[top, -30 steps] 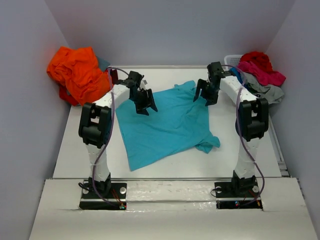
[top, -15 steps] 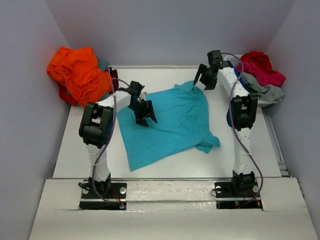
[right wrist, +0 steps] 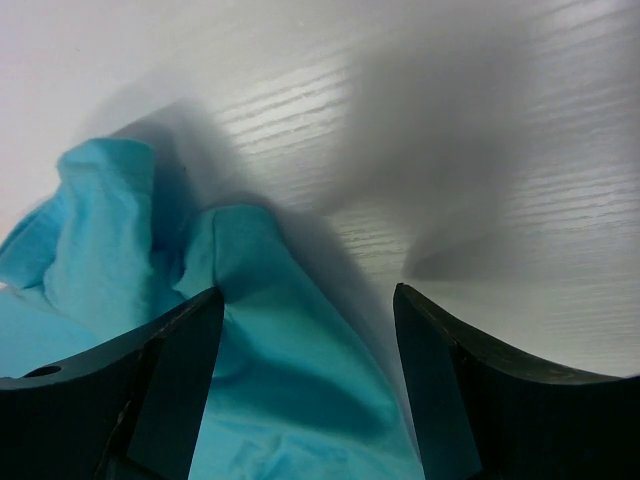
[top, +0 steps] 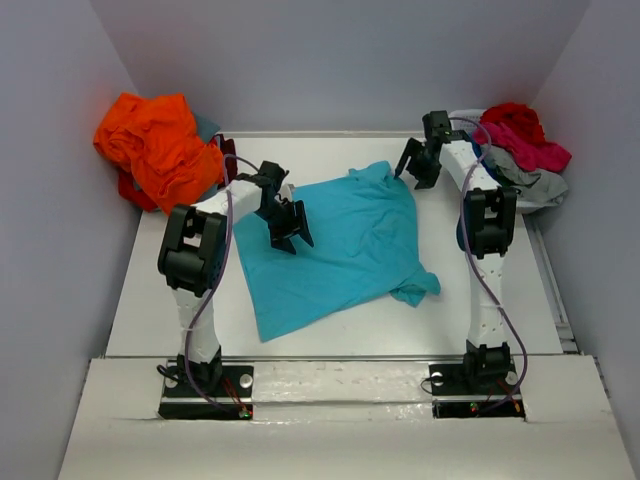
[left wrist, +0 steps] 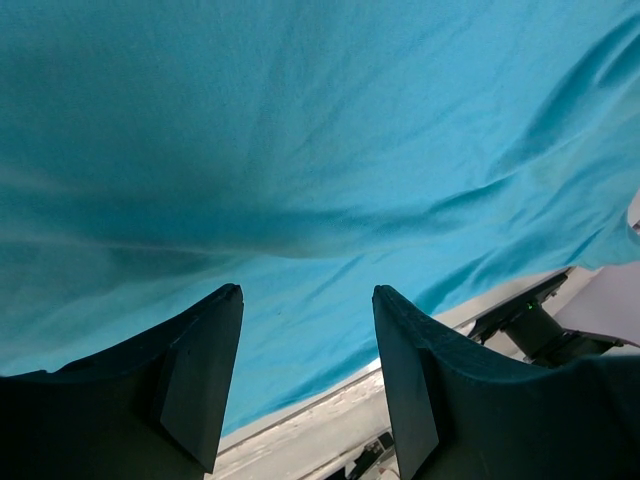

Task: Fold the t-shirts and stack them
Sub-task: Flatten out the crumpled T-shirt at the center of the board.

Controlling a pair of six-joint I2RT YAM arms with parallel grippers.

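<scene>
Turquoise t-shirt (top: 335,250), spread flat, rumpled, on white table (top: 160,290)

Soft matt turquoise cloth t-shirt (top: 335,245), pale wood-grain table (right wrist: 480,130), matt black plastic jaws

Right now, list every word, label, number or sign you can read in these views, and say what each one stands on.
No text can be read in any view.
The turquoise t-shirt is plain, with no print or tag showing.
The orange shirts and the red and pink shirts show no lettering.
The arm bases carry small coloured dots, too small to read as labels.
</scene>
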